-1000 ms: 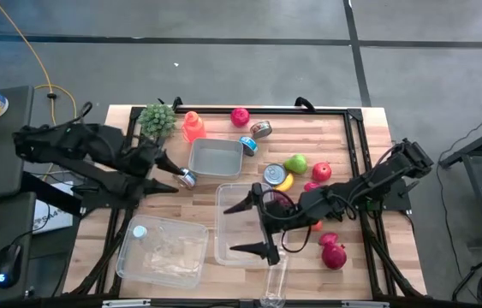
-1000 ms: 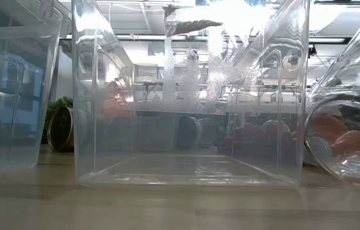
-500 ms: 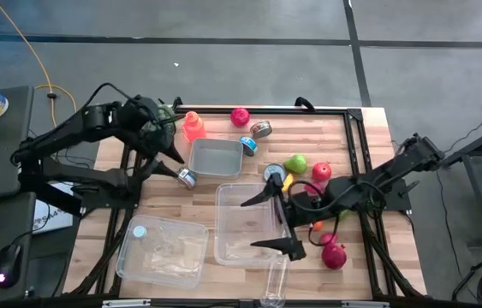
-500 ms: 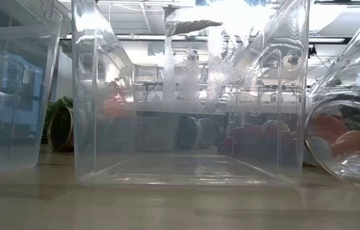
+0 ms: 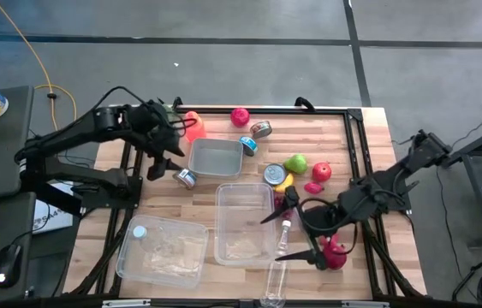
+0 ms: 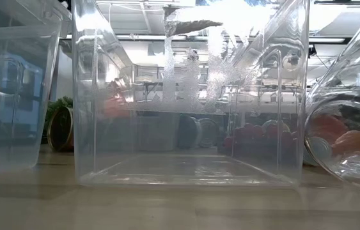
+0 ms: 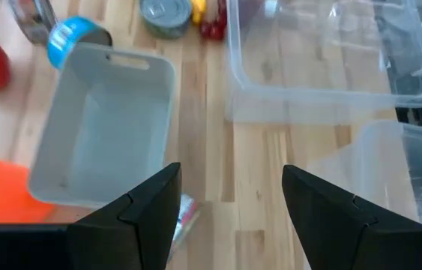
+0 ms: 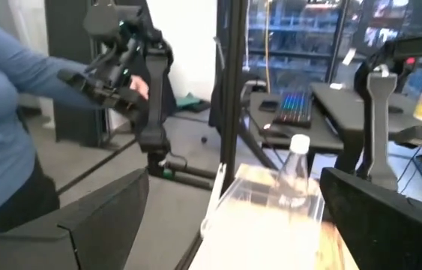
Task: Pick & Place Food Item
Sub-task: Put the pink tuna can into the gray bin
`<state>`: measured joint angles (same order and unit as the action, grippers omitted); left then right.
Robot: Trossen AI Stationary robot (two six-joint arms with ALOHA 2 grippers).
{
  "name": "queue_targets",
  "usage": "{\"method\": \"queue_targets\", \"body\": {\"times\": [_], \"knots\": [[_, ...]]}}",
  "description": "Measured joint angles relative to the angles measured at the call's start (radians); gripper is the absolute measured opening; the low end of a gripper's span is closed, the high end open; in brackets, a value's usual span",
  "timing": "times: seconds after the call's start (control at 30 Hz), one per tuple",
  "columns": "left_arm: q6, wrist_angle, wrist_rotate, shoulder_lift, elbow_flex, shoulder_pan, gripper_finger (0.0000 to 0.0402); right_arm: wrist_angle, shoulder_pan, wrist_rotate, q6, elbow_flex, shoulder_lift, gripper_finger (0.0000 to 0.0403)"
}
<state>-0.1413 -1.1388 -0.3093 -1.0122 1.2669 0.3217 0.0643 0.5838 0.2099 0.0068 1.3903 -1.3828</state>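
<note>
Food items lie at the table's far right: a red apple, a green pear, a second apple, a banana and a dark red fruit. My left gripper hangs open, tilted down, at the left end of a grey bin, just left of a small can lying on the wood. In its wrist view the left gripper has bare table between its fingers. My right gripper is open wide and level, beside the clear container, above a lying bottle.
A second clear container with a white-capped bottle stands near left. Cans and an orange object lie around the grey bin. A person in a blue sleeve stands beyond the table. A clear jar lies near right.
My left arm has swung round from the table's left edge toward its far side, and its gripper now tips down at the grey bin's left end. My right gripper has drawn back from over the clear container toward the right edge, rising and levelling out.
</note>
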Motion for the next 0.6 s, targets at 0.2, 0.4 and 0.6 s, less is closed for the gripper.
{"method": "queue_targets", "body": {"times": [0.2,0.4,0.6], "knots": [[0.082,0.012,-0.033,0.0,-0.022,-0.006,0.0226,0.051,-0.004,0.015,0.013,0.0,0.003,0.0382],[0.042,0.032,-0.042,0.0,-0.023,-0.006,0.0226,0.058,-0.034,0.042,0.025,0.0,0.019,0.0382],[0.11,0.066,0.044,0.0,-0.023,-0.006,0.0226,0.058,-0.06,0.053,-0.014,0.0,0.074,0.0382]]}}
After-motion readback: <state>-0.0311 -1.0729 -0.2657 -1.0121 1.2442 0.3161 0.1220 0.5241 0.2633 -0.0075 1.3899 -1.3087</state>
